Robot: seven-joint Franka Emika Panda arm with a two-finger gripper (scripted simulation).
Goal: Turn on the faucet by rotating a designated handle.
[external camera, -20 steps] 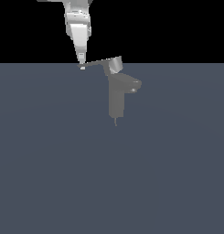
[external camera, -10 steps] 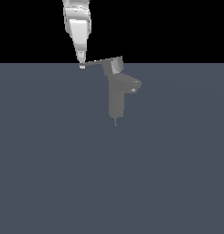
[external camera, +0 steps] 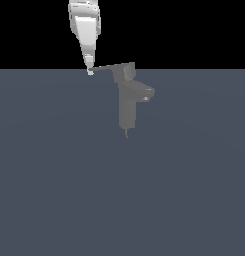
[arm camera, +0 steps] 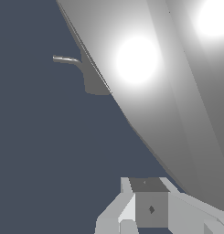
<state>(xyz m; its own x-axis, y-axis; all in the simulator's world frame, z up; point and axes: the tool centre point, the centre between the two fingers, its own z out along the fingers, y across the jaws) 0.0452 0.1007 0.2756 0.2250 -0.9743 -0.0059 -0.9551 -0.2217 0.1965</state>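
1. The pincer [external camera: 90,71] hangs point-down at the far tip of the handle [external camera: 106,67], on the exterior view's left. Whether its jaws are parted or closed cannot be told, and it appears to press the blade rather than grip it.
2. The handle is a thin blade running from a blocky hub toward the exterior view's left, topping the faucet [external camera: 128,100], which stands on the dark bench [external camera: 54,190] with its stubby spout toward the exterior view's right.
3. In the wrist view, the pincer shows at the bottom, beside a large bright part of the faucet.
4. Judged progress: contact made, turning barely begun; most rotation remains.
5. Against the earlier frames, pincer and blade tip have hardly shifted.
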